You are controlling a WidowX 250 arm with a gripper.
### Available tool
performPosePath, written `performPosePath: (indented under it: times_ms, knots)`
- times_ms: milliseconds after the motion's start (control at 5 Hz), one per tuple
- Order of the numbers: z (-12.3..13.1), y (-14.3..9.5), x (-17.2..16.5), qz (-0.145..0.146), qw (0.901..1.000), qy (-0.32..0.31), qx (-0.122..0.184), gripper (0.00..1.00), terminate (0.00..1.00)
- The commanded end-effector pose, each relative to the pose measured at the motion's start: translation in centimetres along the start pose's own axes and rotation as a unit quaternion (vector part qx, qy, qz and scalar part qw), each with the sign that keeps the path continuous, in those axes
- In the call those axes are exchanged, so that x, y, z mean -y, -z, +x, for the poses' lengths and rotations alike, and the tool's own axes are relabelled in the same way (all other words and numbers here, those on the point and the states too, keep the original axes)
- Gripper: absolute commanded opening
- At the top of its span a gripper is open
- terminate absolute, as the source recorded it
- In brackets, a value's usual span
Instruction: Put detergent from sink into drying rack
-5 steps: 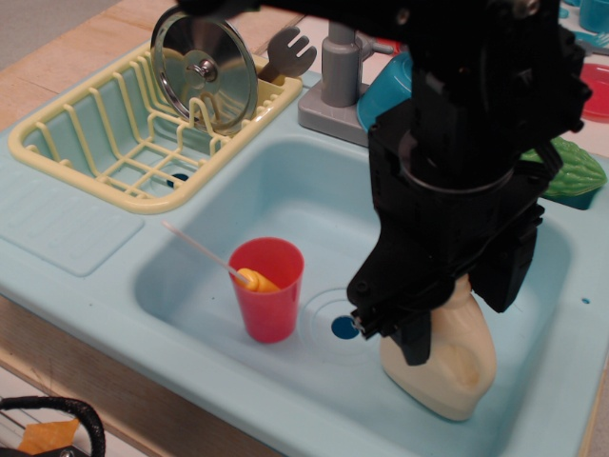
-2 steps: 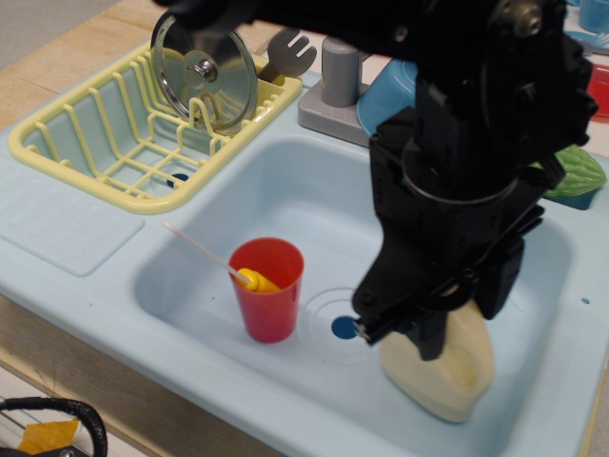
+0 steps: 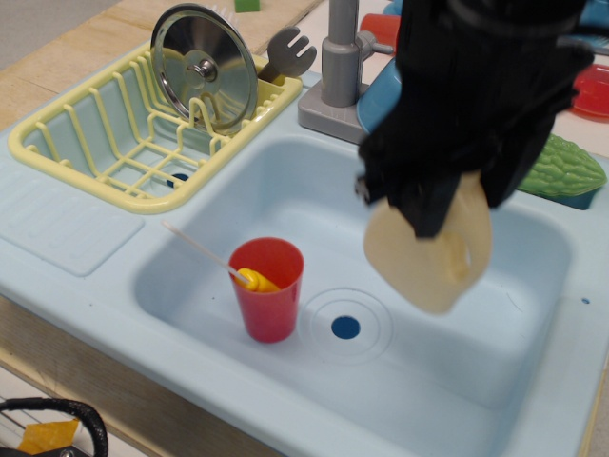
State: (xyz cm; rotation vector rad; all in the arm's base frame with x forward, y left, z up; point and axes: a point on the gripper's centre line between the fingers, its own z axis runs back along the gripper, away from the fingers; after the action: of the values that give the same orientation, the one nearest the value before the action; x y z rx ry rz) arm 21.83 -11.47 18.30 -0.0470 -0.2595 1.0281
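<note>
The cream detergent bottle (image 3: pixel 428 252) hangs tilted in the air above the light blue sink (image 3: pixel 285 181), clear of its floor and right of the dark blue drain hole (image 3: pixel 344 327). My black gripper (image 3: pixel 455 195) is shut on the bottle's upper part, which its fingers hide. The pale yellow drying rack (image 3: pixel 114 143) stands at the back left, well away from the gripper.
A silver pot lid (image 3: pixel 203 67) and a grey fork (image 3: pixel 290 52) stand in the rack. A red cup (image 3: pixel 268 288) with a yellow-tipped stick stands in the sink left of the drain. The grey faucet (image 3: pixel 338 67) is behind the sink; a green toy (image 3: pixel 561 171) lies at right.
The gripper closed on the detergent standing on the sink floor and has lifted it up and slightly left; the bottle now hangs tilted above the basin.
</note>
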Motion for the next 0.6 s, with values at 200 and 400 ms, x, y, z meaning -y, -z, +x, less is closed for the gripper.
performPosePath:
  times_ms: [200, 400]
  knots:
    - [8.3, -3.1, -2.0, -0.022, 0.9978, -0.025, 0.057, 0.00, 0.00]
    - [12.0, -3.5, -3.7, -0.023, 0.9974, -0.027, 0.062, 0.00, 0.00]
